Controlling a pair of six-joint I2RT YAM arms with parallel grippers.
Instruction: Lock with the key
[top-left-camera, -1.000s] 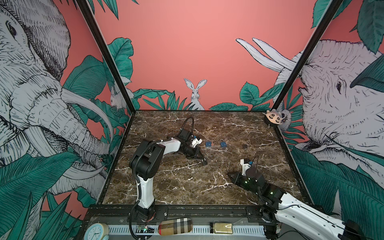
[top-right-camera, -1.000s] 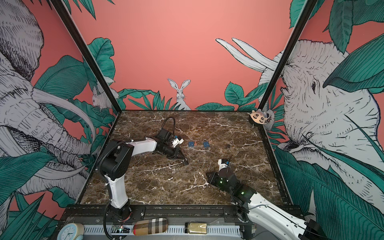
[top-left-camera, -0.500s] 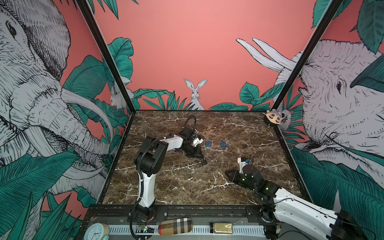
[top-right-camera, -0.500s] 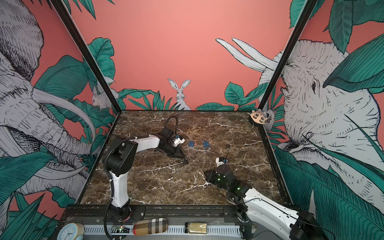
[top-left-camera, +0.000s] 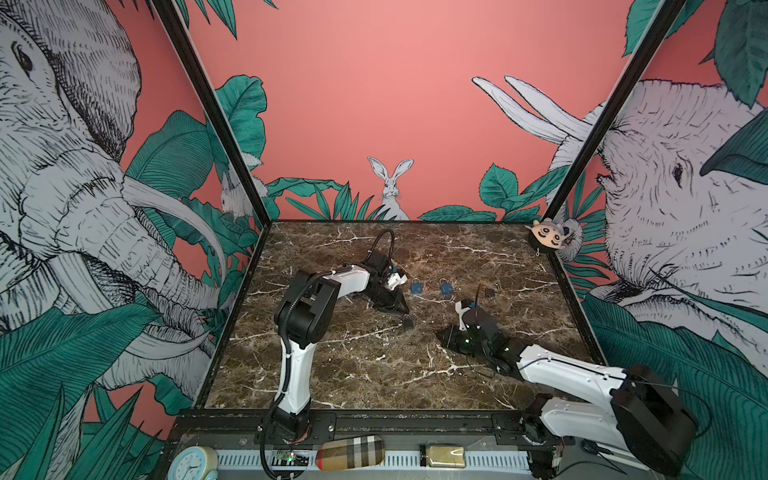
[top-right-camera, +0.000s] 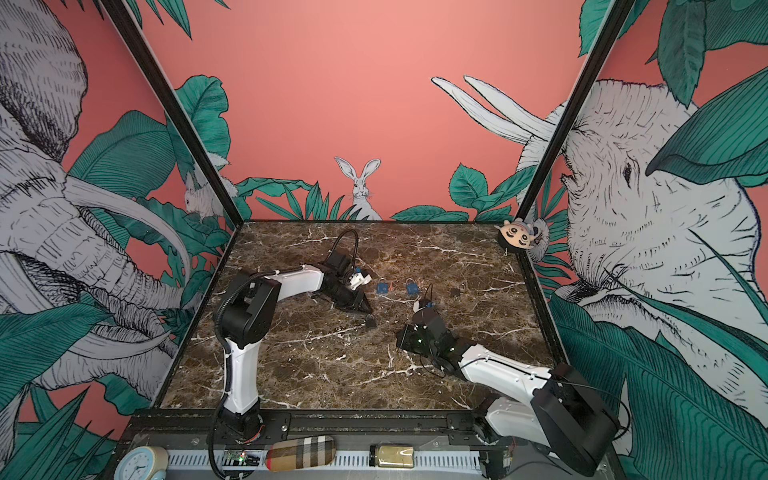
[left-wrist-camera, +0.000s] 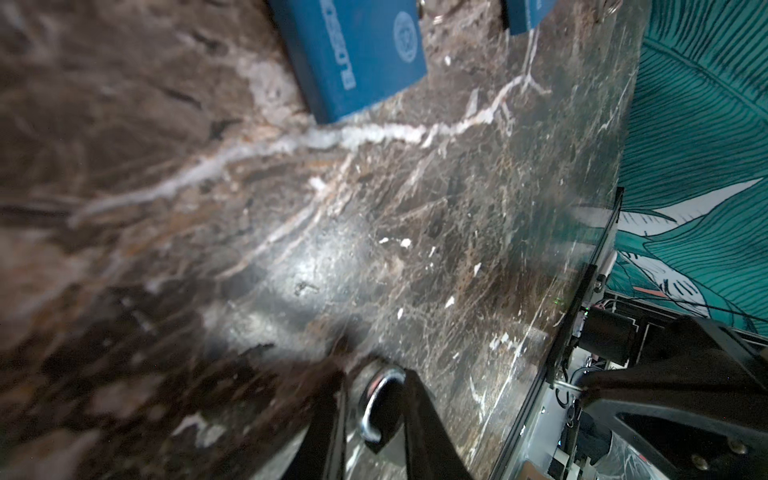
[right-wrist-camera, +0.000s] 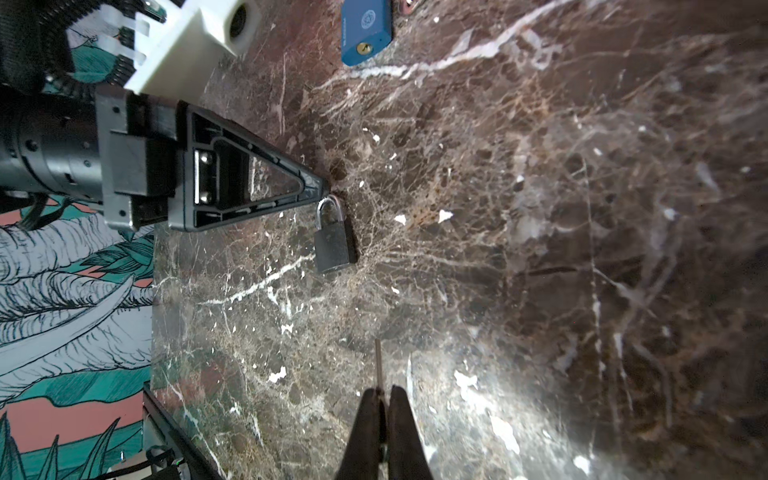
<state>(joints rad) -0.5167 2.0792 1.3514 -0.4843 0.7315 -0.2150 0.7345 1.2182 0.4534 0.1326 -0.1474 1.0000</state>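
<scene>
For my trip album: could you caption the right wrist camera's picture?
Right gripper pinches a key, aimed at a black padlock on the marble table beside the left gripper.

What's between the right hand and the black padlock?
Only the key held in the right hand, then bare marble up to the black padlock; right wrist view.

brown marble worktop (top-left-camera: 365, 374), white veins, black frame round the edge. black padlock (top-left-camera: 407, 321) lies flat near the middle, silver shackle showing in the right wrist view (right-wrist-camera: 332, 245). further back, blue padlock (top-left-camera: 417, 288) and second blue padlock (top-left-camera: 446, 288) lie flat side by side, not touching. small dark block (top-left-camera: 491, 292) to their right, too small to identify.
</scene>
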